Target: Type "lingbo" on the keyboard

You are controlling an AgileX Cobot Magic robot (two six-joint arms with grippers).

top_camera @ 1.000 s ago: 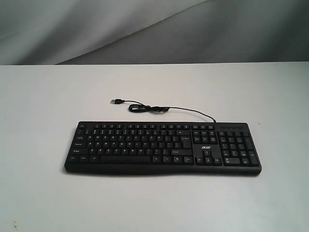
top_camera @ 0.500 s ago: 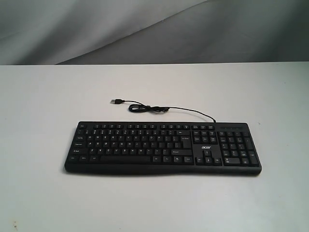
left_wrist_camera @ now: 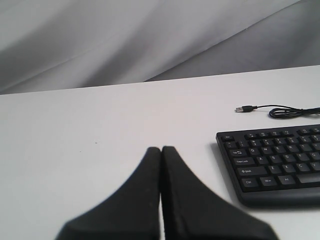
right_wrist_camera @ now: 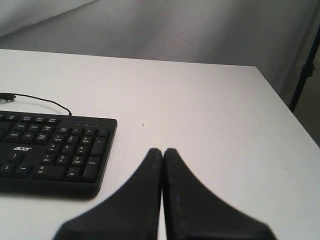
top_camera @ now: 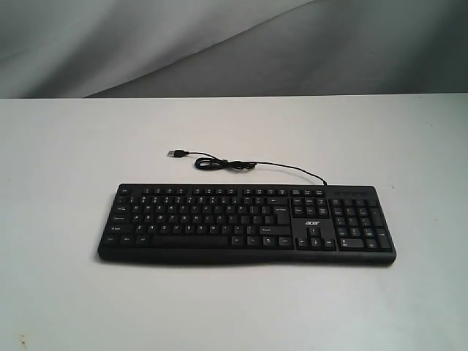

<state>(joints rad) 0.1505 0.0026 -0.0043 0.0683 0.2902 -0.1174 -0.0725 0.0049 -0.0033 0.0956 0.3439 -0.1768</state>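
The left gripper (left_wrist_camera: 161,149) and right gripper (right_wrist_camera: 163,150), both pinched closed, flank the keyboard (top_camera: 247,223) on the desk (top_camera: 73,146). Its long axis runs between them, with the letter keys likely nearer the left gripper.

Keyboard (top_camera: 247,224) is the only bulk we see on the table (top_camera: 66,146). We get wide open lanes off its left end, off its right end and along its spacebar side. On the far side, the cable (top_camera: 225,164) lies flat in a loop and ends at a plug (top_camera: 175,153): a low obstacle close behind the top row. Left gripper (left_wrist_camera: 161,150), fingers pressed together, sits over bare table off the left end. Right gripper (right_wrist_camera: 162,151) does likewise off the right end. A dark stand (right_wrist_camera: 305,70) rises beyond the table edge past the right end.
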